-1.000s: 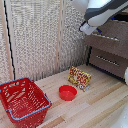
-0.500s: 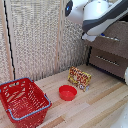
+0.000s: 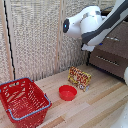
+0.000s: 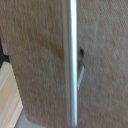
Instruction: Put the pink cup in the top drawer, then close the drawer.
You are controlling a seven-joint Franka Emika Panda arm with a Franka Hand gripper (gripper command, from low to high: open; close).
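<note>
Exterior view: my arm (image 3: 92, 25) hangs before the storage unit (image 3: 112, 52); red bowl (image 3: 67, 92), snack bag (image 3: 79, 78) and red basket (image 3: 22, 102) sit on the table (image 3: 95, 107). Wrist view: brown front, silver handle (image 4: 73, 60) close; jaws unseen, can't tell.

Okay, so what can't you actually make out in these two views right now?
- Gripper: not in either view; in the exterior view the arm hides where it would be.
- Pink cup: in neither view.
- Storage unit: cut off by the exterior view's right edge and partly hidden by the arm, so its top drawer is unreadable.
- Wrist view: blurred; only a silver handle on brown wood and part of the table at the left.
</note>
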